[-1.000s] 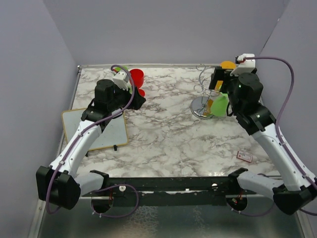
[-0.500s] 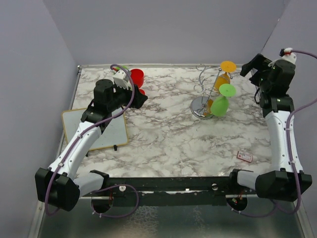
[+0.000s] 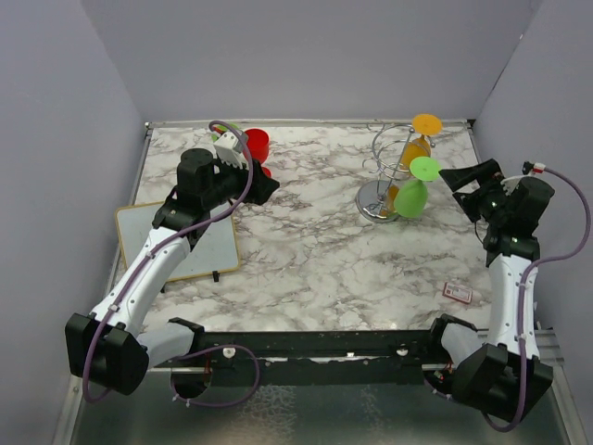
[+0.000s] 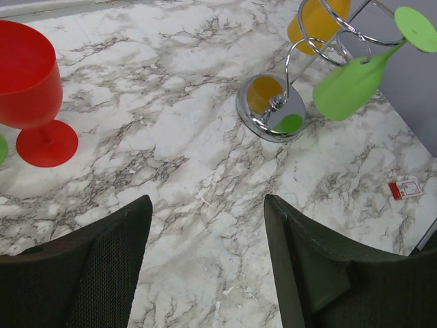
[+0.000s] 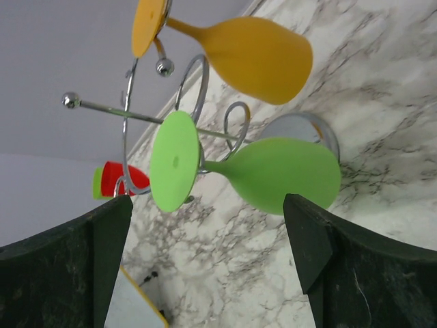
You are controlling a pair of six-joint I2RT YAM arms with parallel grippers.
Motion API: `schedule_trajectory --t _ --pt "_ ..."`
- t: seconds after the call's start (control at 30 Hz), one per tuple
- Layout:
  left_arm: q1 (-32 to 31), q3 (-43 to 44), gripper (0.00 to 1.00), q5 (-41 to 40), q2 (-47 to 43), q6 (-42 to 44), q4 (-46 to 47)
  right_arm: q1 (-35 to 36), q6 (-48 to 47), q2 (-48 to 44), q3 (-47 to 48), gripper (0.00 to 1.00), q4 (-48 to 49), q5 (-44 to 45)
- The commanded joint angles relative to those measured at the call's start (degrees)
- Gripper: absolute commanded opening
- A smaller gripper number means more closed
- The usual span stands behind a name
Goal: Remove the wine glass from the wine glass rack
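From above, the green wine glass (image 3: 410,197) hangs tilted on the wine glass rack (image 3: 371,206), near my right claw (image 3: 460,178). Left wrist: my left claw (image 4: 208,266) gapes, far off. Right wrist: fingers apart; it looks like light, slick plastic, so I'd pinch the stem (image 5: 215,166)

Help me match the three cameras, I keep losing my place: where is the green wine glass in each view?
Top external: the green wine glass hangs right of centre, towards the far edge.
Left wrist: the glass is at upper right, tilted.
Right wrist: the glass fills the middle, foot to the left.
Shared landmark: the orange wine glass hanging beside it.
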Motion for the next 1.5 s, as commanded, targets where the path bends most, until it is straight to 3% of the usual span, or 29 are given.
schedule_trajectory --t 0.0,0.33,0.8,1.27,1.47 --pt "-0.4 -0.2 0.69 1.5 -1.4 -0.4 1.9 0.0 5.9 -0.6 -3.4 0.92 9.9 -10.5" --pt "-0.3 -0.3 0.69 1.1 -1.4 -0.1 1.7 -0.1 11.3 1.8 -7.1 0.76 18.7 -15.3" --pt "-0.4 -0.3 0.69 1.1 -1.3 0.0 1.6 0.0 18.3 3.1 -10.7 0.55 26.9 -14.2" --pt "-0.4 -0.3 0.69 0.6 -1.2 0.2 1.6 0.0 22.5 5.1 -12.2 0.4 31.9 -14.5" --pt "-0.4 -0.3 0.69 0.5 -1.1 0.2 1.5 0.0 23.0 5.8 -12.5 0.39 32.7 -14.3"
